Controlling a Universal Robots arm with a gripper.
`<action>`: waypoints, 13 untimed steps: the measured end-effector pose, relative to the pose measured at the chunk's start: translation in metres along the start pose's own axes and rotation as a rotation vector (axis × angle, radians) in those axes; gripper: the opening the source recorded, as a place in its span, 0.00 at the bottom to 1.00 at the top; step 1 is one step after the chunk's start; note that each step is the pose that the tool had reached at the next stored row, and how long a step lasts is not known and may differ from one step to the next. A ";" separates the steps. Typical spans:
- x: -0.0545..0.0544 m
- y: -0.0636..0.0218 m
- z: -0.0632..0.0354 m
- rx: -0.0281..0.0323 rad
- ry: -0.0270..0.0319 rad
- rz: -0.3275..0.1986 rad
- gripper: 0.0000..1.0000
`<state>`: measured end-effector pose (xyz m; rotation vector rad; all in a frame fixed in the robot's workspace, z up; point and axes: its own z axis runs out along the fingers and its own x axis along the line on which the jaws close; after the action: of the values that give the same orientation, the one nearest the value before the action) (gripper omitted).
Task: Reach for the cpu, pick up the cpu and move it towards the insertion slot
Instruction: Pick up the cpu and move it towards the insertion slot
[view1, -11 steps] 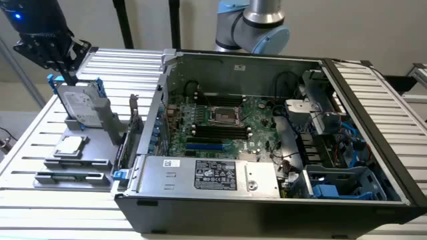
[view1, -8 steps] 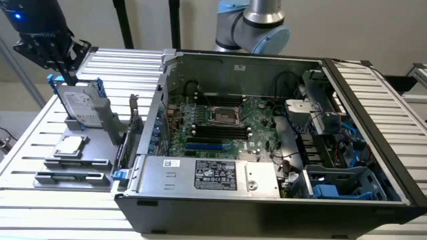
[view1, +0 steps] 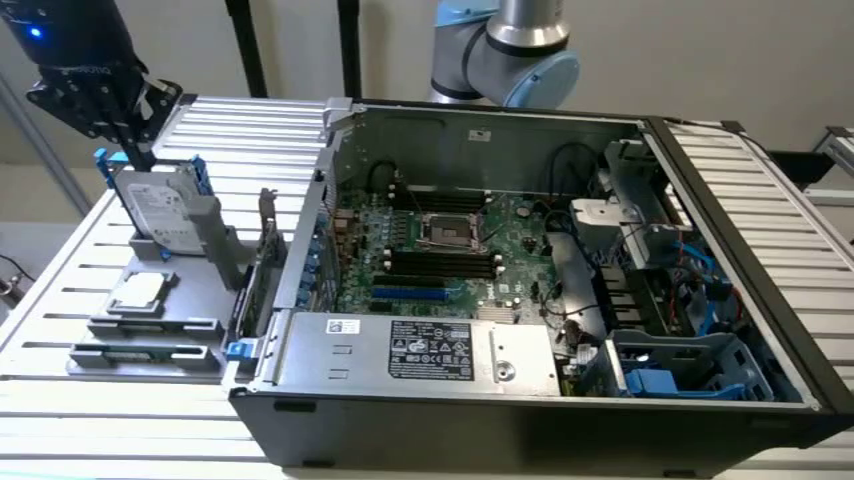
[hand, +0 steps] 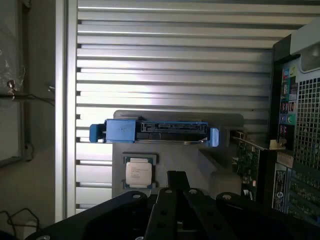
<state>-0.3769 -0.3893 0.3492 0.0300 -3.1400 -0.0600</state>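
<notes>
The cpu (view1: 140, 292) is a small square chip with a silver top and pale rim. It lies flat in a grey holder (view1: 160, 325) on the slatted table at the exterior view's left, in front of the upright hard drive. My gripper (view1: 131, 148) hangs well above and behind it, over the hard drive's top edge, holding nothing. In the wrist view the cpu (hand: 138, 174) lies just beside my gripper (hand: 177, 181). The insertion slot (view1: 447, 232) is a shiny metal frame with a dark centre on the motherboard inside the open case.
An upright silver hard drive (view1: 158, 210) with blue rails (hand: 120, 131) stands in the holder between gripper and cpu. The open computer case (view1: 534, 420) takes up the exterior view's middle and right, with black memory slots (view1: 441, 262), cables and a power supply (view1: 427, 350).
</notes>
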 end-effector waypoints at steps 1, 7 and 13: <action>0.000 0.0000 0.0000 0.0000 0.0000 0.000 0.11; 0.005 -0.0031 0.0001 0.0000 -0.0002 0.000 0.11; 0.015 -0.0246 -0.0005 -0.0001 -0.0004 0.000 0.11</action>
<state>-0.3918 -0.4142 0.3488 0.0301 -3.1404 -0.0601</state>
